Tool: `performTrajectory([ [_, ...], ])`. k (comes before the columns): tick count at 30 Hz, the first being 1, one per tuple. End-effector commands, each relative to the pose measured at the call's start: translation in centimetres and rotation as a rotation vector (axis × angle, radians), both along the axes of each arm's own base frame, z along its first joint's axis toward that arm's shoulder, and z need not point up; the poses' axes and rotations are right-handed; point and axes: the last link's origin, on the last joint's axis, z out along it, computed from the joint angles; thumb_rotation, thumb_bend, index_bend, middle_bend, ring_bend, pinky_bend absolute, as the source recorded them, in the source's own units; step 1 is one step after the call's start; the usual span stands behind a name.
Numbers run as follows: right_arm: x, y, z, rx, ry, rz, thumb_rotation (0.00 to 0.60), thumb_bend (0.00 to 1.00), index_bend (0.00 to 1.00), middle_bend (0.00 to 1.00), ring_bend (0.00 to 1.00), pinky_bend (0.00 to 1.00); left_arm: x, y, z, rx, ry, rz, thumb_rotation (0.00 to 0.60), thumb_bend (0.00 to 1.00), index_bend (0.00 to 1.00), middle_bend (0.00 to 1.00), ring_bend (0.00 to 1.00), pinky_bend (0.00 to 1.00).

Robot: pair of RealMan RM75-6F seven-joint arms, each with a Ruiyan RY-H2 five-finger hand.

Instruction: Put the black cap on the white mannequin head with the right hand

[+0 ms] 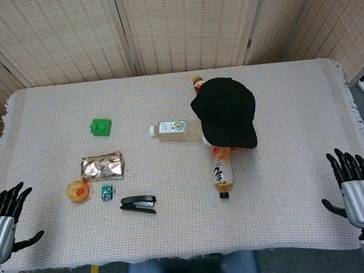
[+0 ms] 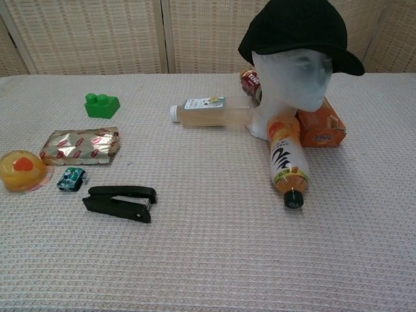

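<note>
The black cap [image 1: 226, 111] [image 2: 299, 31] sits on the white mannequin head [image 2: 290, 84], its brim pointing to the front right. My right hand [image 1: 356, 192] is at the table's front right edge, far from the cap, fingers spread and holding nothing. My left hand [image 1: 2, 220] is at the front left edge, also spread and empty. Neither hand shows in the chest view.
Beside the mannequin lie an orange drink bottle [image 2: 286, 160], a clear bottle [image 2: 211, 111], an orange box [image 2: 321, 129] and a can [image 2: 250, 80]. On the left are a green brick [image 2: 101, 104], a foil packet [image 2: 80, 145], a jelly cup [image 2: 21, 169], a small green packet [image 2: 71, 178] and a black stapler [image 2: 121, 200].
</note>
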Motion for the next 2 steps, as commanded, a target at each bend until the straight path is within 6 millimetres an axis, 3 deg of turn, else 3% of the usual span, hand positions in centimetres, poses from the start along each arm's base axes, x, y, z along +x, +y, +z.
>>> performTrajectory([
  [1,-0.25,-0.49,0.16,-0.003,-0.007,-0.012,0.6,0.07,0.0,0.0,0.0,0.0,-0.02,0.1,-0.22,0.004,0.005,-0.004,0.6,0.13,0.09,0.0,0.0,0.01],
  [2,-0.24,-0.68,0.12,-0.008,-0.006,-0.01,0.6,0.07,0.0,0.0,0.0,0.0,-0.14,0.11,-0.32,0.004,0.011,-0.001,0.6,0.13,0.07,0.0,0.0,0.01],
])
